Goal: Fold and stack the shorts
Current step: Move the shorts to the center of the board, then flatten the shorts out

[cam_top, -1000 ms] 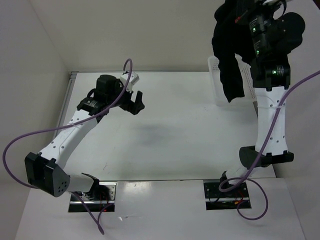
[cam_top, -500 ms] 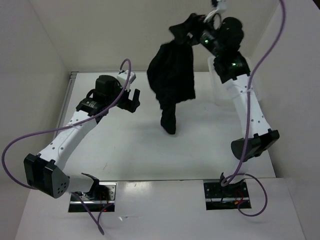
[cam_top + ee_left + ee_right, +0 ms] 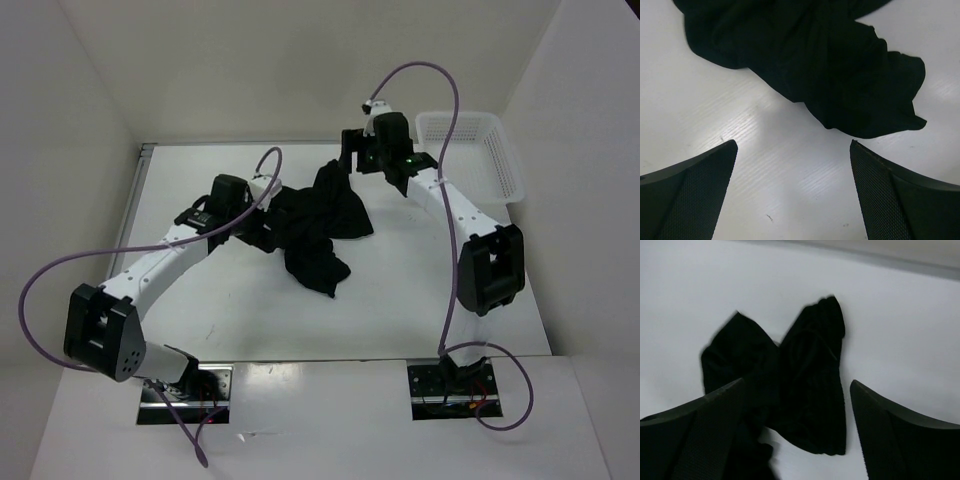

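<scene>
The black shorts (image 3: 320, 225) lie crumpled in a heap on the white table (image 3: 250, 310), near its middle. My left gripper (image 3: 263, 233) sits at the heap's left edge. In the left wrist view it is open (image 3: 792, 145), with bare table between its fingers and the shorts (image 3: 830, 65) just beyond the tips. My right gripper (image 3: 353, 158) hovers over the heap's far right end. Its fingers stand wide apart (image 3: 797, 382), holding nothing, with the shorts (image 3: 810, 390) lying on the table below them. No drawstring or tag shows.
A white lattice basket (image 3: 460, 116) stands at the table's back right corner, behind the right arm. Walls close in the back and both sides. Purple cables loop above both arms.
The right arm swung the hanging shorts from over the basket to the table's middle, lowered them and opened, so they now lie in a heap. The left gripper moved down at the heap's edge.
</scene>
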Controlling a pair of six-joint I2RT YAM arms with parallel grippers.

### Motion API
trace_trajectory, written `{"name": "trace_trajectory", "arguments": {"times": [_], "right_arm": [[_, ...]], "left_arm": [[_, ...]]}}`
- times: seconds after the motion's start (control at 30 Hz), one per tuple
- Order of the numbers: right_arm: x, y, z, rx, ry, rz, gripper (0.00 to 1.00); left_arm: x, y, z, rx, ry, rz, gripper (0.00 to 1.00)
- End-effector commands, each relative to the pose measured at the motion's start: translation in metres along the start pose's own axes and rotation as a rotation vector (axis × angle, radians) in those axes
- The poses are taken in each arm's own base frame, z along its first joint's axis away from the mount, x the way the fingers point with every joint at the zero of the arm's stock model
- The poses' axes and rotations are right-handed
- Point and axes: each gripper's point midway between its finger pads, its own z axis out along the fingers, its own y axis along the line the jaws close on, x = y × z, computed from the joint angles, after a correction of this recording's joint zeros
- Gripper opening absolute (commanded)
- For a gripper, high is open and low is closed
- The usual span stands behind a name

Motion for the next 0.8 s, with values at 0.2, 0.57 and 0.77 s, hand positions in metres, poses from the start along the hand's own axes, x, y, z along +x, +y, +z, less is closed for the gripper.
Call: {"name": "trace_trajectory", "arguments": {"times": [0.2,0.57,0.77], "right_arm": [[0.148,-0.058,0.032,0.023,0.331,-0.107,0.85],[0.218,-0.049,0.048,-0.067,0.474,-0.067,0.77],[0.247,-0.048,0.033,-0.087,0.549,-0.047,0.07]], "left_arm": [[0.037,-0.070,0.068,0.200,0.120,0.099,1.00],[0.068,-0.079,0.132,0.175,0.241,0.133,0.88],[0.068,-0.077,0.134,0.169,0.251,0.132,0.03]]}}
